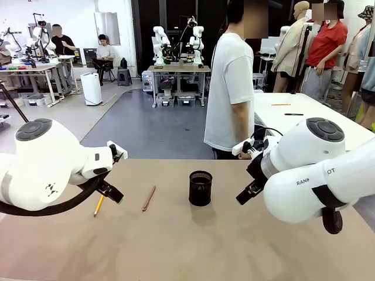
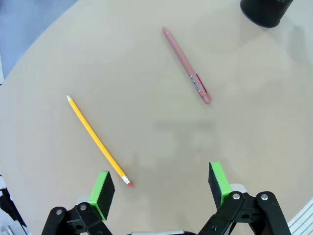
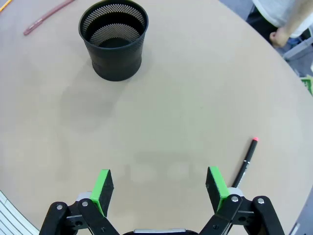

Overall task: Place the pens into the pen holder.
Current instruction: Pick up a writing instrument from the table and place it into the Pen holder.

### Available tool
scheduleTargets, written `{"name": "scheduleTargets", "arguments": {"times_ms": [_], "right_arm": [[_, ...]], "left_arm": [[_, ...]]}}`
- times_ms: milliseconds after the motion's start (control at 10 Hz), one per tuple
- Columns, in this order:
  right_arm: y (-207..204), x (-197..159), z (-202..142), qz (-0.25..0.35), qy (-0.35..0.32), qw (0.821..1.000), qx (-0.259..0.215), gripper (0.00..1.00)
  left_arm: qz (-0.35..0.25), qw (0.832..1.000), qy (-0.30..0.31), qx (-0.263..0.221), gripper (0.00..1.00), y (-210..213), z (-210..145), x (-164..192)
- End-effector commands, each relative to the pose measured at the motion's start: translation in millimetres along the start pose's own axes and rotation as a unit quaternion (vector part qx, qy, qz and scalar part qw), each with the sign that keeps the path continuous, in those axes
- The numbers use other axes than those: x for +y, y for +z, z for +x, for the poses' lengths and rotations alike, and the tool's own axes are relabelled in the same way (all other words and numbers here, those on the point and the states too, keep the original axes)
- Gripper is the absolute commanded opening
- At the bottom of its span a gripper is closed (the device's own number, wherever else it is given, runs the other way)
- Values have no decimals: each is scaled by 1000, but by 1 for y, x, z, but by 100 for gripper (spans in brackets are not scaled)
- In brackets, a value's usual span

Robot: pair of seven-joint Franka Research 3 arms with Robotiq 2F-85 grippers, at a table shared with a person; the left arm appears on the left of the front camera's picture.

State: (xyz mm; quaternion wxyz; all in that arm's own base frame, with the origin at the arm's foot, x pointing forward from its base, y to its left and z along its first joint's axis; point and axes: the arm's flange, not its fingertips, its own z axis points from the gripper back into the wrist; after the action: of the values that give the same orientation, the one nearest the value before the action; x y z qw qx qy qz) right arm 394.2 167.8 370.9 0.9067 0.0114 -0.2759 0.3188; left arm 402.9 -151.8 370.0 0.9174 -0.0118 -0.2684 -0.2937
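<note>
The black mesh pen holder (image 1: pixel 200 188) stands upright mid-table, its inside looking bare in the right wrist view (image 3: pixel 114 39). Left of it lie the reddish-brown pen (image 1: pixel 149 198) and the orange-yellow pencil (image 1: pixel 98 205). My left gripper (image 1: pixel 111 192) hovers open well above the pencil's eraser end (image 2: pixel 98 141), with the reddish-brown pen (image 2: pixel 187 67) farther off and the holder (image 2: pixel 266 10) beyond. My right gripper (image 3: pixel 159 188) is open over bare table; the black pen with red tip (image 3: pixel 247 159) lies beside its right finger. In the front view the right gripper (image 1: pixel 246 193) hangs right of the holder.
A person in a white T-shirt (image 1: pixel 231 88) stands at the table's far edge, a hand (image 3: pixel 281 35) near the rim. The tan table (image 1: pixel 193 246) has free room in front of the holder. A white table (image 1: pixel 293 111) stands behind.
</note>
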Motion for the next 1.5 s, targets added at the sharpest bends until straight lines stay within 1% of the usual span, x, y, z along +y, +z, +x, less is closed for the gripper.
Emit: {"name": "scheduleTargets", "arguments": {"times_ms": [0, 1300, 1400], "right_arm": [[0, 0, 0, 0, 0, 1000, 0, 100], [0, 0, 0, 0, 0, 1000, 0, 100], [5, 5, 4, 50, 4, 999, -1, 100]], "left_arm": [[0, 1000, 0, 0, 100, 0, 0, 0], [0, 1000, 0, 0, 100, 0, 0, 0], [-30, 999, 0, 16, 100, 8, 5, 0]]}}
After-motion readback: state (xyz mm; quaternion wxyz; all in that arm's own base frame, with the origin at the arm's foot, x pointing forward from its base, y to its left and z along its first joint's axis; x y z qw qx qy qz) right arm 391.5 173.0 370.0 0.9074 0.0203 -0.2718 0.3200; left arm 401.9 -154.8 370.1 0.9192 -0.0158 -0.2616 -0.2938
